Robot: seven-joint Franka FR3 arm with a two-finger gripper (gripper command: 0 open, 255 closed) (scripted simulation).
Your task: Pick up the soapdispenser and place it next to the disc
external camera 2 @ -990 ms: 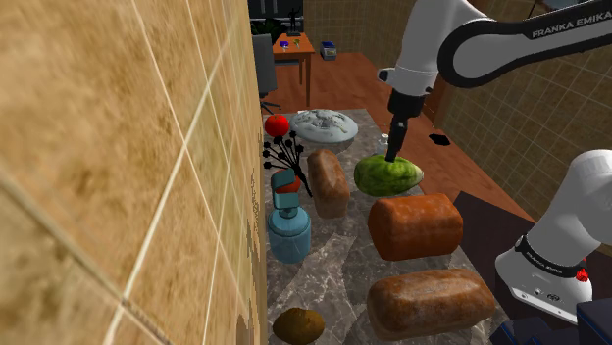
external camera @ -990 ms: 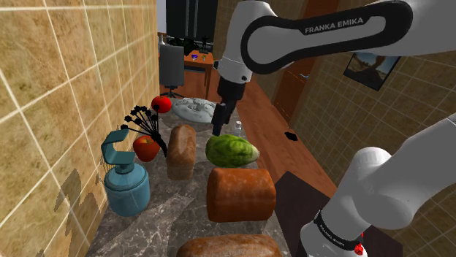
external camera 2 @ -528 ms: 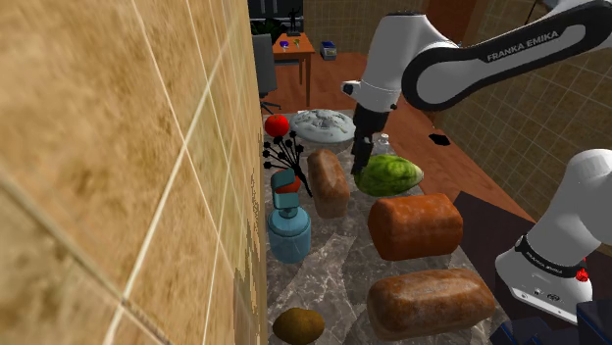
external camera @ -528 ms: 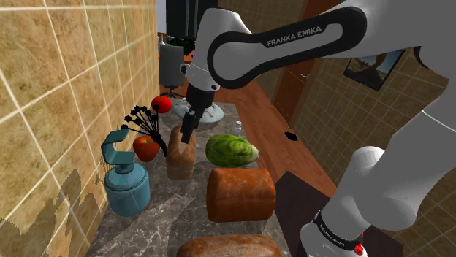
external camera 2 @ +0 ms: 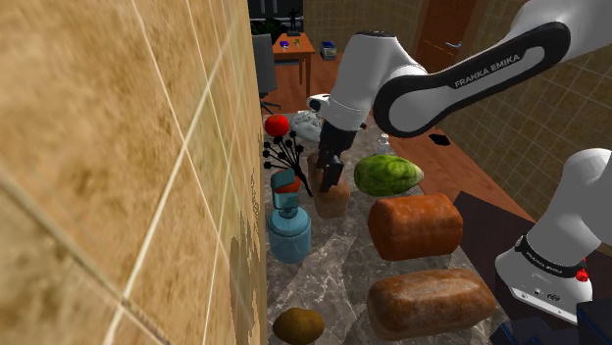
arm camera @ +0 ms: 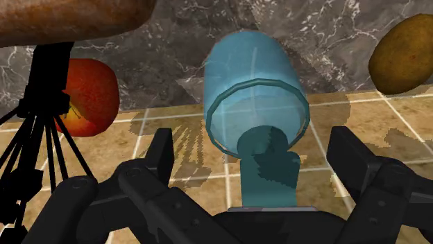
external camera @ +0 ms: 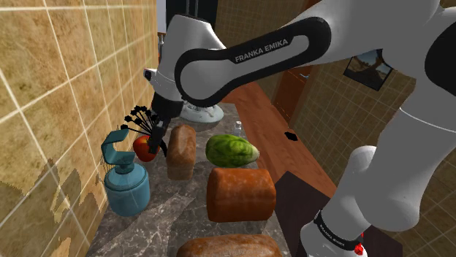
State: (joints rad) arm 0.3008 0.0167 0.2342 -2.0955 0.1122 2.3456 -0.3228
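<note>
**Tool open above the wall-side clutter, dispenser not yet gripped**

The marble counter is crowded, and the white arm stretches low across it toward the tiled wall. A long brown loaf lies just beside my approach line. The blue soapdispenser stands upright near the wall, well apart from the grey disc at the counter's far end. A red fruit and a black sprig sit between them, near the dispenser.

The tool has its 2 fingers spread wide and holds nothing; the dispenser's pump shows between them, untouched.

My worries:
- A finger could snag the sprig or nudge the fruit as I come down.
- The wall-side finger could scrape the tiles.
- Clamping only the narrow pump could let the body swing or tip.
</note>
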